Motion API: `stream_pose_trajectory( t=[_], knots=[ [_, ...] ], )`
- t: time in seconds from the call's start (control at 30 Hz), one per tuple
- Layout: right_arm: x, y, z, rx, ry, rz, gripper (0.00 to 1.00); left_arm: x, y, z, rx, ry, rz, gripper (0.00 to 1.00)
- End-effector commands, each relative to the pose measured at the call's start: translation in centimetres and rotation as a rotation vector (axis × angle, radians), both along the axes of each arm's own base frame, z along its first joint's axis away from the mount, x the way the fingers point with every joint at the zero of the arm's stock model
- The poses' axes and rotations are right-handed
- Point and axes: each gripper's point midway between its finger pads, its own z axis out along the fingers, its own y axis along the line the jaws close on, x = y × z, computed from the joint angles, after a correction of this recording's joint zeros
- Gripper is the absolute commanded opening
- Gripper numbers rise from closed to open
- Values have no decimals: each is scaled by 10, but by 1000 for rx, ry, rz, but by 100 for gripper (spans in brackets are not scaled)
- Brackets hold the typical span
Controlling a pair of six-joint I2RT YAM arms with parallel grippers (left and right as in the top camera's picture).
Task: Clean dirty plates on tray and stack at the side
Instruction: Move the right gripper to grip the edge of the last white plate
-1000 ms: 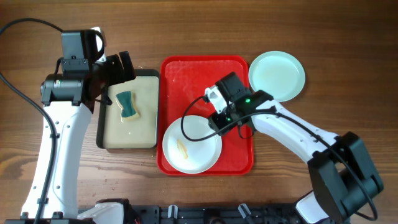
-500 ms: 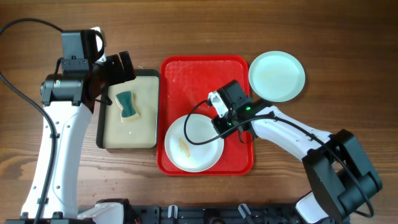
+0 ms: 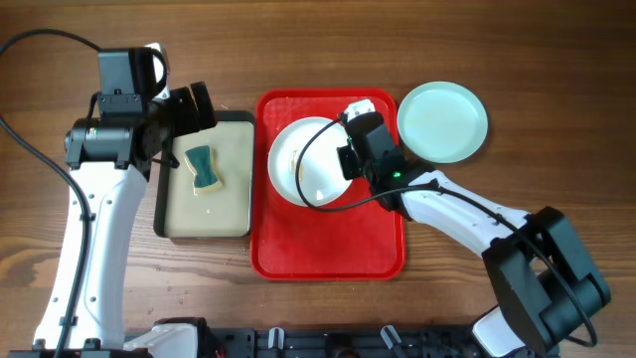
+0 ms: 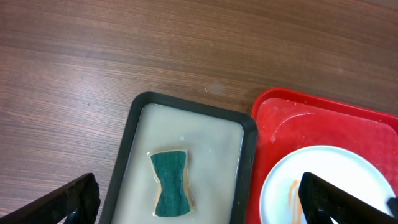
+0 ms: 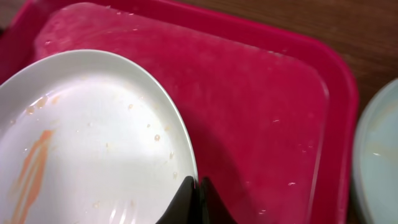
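Note:
The white plate (image 3: 306, 161) with an orange-yellow smear is held tilted over the far half of the red tray (image 3: 328, 239). My right gripper (image 3: 346, 162) is shut on its right rim; the right wrist view shows the jaws (image 5: 196, 186) pinching the plate's edge (image 5: 93, 137) above the tray (image 5: 261, 99). A pale green plate (image 3: 442, 120) lies on the table right of the tray. My left gripper (image 4: 199, 196) is open above the beige tray, with the white plate (image 4: 329, 180) at the right.
A black-rimmed beige tray (image 3: 231, 214) holding a teal sponge (image 3: 204, 168) stands left of the red tray; both show in the left wrist view, tray (image 4: 205, 137) and sponge (image 4: 171, 183). The table is brown wood.
My right gripper has lifted the white plate from the tray's near left part and carried it to the far half, tilting it up. The left arm has not moved.

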Motion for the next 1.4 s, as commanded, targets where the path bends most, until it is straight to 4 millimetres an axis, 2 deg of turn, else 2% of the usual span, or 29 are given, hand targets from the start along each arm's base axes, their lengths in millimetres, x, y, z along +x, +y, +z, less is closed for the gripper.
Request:
stream_pose_trajectory(
  t=[0.0,0.23,0.27,0.3,0.33,0.37,0.4,0.43,0.5,0.57,0.63,0.67,0.7,0.8,0.87,0.9,0.93,1.0,1.13,1.17,1.2,1.27,1.37],
  knots=[
    [10,-21,-1,-70,-43,-101,4,1,0,5,-12,-14,5,100],
    [15,-25,-25,-92,-14,-105,5,1,0,5,-12,-14,5,100],
    [17,-24,-24,-95,-23,-94,9,1,0,5,-12,-14,5,100],
    [20,-22,-20,-93,-43,-87,38,1,0,5,-12,-14,5,100],
    [24,-20,-13,-105,-66,-62,63,1,0,5,-12,-14,5,100],
    [27,-17,-5,-114,-86,-43,76,1,0,5,-12,-14,5,100],
    [32,-13,12,-108,-110,-26,87,1,0,5,-12,-14,5,100],
    [34,-7,28,-99,-113,17,90,1,0,5,-12,-14,5,100],
    [33,5,64,-47,-74,125,94,1,0,5,-12,-14,5,100],
    [32,6,99,10,8,186,95,1,0,5,-12,-14,5,100],
    [32,-11,142,92,97,200,94,1,0,5,-12,-14,5,100],
    [33,-20,153,136,122,171,94,1,0,5,-12,-14,5,100],
    [36,-29,156,185,148,118,89,1,0,5,-12,-14,5,100],
    [35,-43,139,201,216,48,81,1,0,5,-12,-14,5,100],
    [28,-42,111,184,285,45,75,1,0,5,-12,-14,5,100],
    [25,-40,98,177,310,48,63,1,0,5,-12,-14,5,100],
    [21,-38,85,167,339,52,57,1,0,5,-12,-14,5,100],
    [15,-43,60,127,385,35,53,1,0,5,-12,-14,5,100],
    [14,-44,21,113,393,38,52,1,0,5,-12,-14,5,100],
    [14,-40,15,130,392,51,51,1,0,5,-12,-14,5,100],
    [14,-33,8,168,392,77,45,1,0,5,-12,-14,5,100],
    [14,-30,1,179,402,80,29,1,0,5,-12,-14,5,100],
    [12,-32,-17,165,436,68,28,1,0,5,-12,-14,5,100]
  ],
)
